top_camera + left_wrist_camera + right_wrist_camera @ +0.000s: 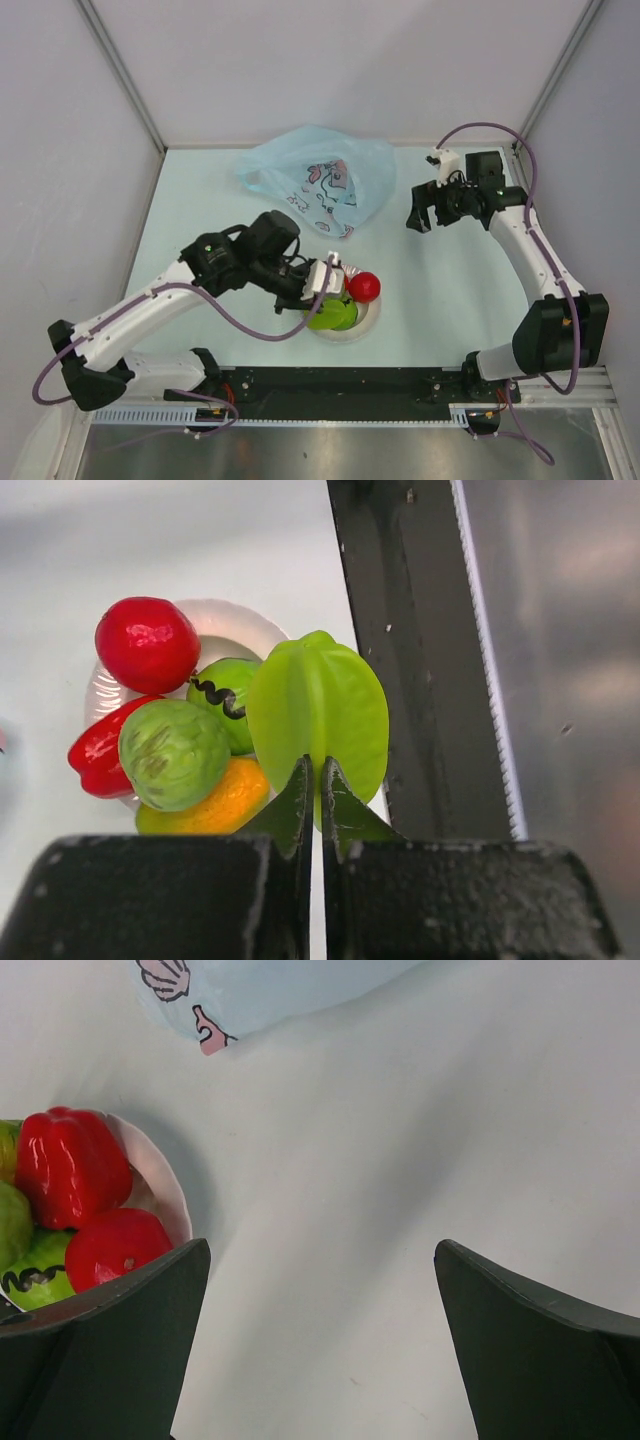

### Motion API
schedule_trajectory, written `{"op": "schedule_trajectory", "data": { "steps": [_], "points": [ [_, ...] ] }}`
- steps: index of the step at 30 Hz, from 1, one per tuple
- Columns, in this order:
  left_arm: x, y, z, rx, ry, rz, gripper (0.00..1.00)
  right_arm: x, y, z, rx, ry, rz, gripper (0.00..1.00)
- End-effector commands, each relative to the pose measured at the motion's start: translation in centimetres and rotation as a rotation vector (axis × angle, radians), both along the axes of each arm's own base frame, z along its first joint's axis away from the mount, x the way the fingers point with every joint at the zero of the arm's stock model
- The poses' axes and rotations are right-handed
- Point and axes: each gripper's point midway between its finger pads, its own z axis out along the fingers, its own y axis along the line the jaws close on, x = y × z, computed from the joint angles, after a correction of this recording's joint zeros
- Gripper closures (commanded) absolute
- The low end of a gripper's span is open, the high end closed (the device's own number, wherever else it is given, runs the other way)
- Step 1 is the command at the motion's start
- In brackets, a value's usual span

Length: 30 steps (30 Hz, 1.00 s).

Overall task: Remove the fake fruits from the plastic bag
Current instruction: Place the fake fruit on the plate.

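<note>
Two robot arms reach over a pale green desk [450, 300]. The plastic bag [318, 185], light blue and crinkled with a pink-and-dark print, lies at the middle of the desk's far edge. What it holds cannot be made out.

Near the middle of the desk's near edge sits a shallow white bowl [235, 620]. Five items are piled in it:
- a round red fruit [147, 643]
- a red pepper [95, 755]
- a bumpy green fruit [173, 753]
- a smooth green fruit [232, 695] with a curly black stem
- an orange fruit [220, 800], mostly hidden beneath the others

The left fingers [300, 790] are pressed together, with only a thin slit between them. They hang over the bowl, and their tips appear against the lower edge of a pale green star fruit. They hold it above the bowl.

The right fingers [540, 1350] are spread wide apart and hold nothing. They hang above bare desk toward the far right corner, just beside the bag's right side and well apart from the bowl.
</note>
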Motion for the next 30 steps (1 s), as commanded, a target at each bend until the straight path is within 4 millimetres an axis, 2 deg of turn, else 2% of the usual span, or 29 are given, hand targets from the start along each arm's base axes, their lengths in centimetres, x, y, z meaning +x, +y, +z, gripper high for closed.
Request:
{"op": "schedule_trajectory", "data": {
  "steps": [1, 10, 15, 22, 26, 27, 30],
  "points": [
    [0.6, 0.2, -2.9, 0.117, -0.19, -0.13, 1.0, -1.1, -0.3, 2.1, 0.035, -0.059, -0.009, 0.0],
    [-1.1, -1.5, -8.1, 0.232, -0.381, -0.385, 1.0, -3.6, -0.6, 3.4, 0.099, -0.058, -0.028, 0.0],
    [-0.5, -1.3, -11.0, 0.298, -0.422, -0.416, 1.0, -3.9, -0.8, 3.8, 0.126, -0.072, -0.049, 0.0],
    [0.0, -1.8, -12.9, 0.306, -0.434, -0.406, 1.0, -4.1, -1.8, 3.8, 0.152, -0.064, -0.093, 0.0],
    [0.3, -2.1, -13.7, 0.314, -0.438, -0.398, 1.0, -4.4, -1.6, 3.4, 0.162, -0.048, -0.09, 0.0],
    [0.4, -2.3, -13.9, 0.31, -0.442, -0.395, 1.0, -4.3, -2.4, 3.3, 0.163, -0.048, -0.115, 0.0],
    [0.3, -2.3, -14.4, 0.308, -0.445, -0.404, 1.0, -4.4, -2.5, 3.0, 0.168, -0.04, -0.121, 0.0]
  ]
}}
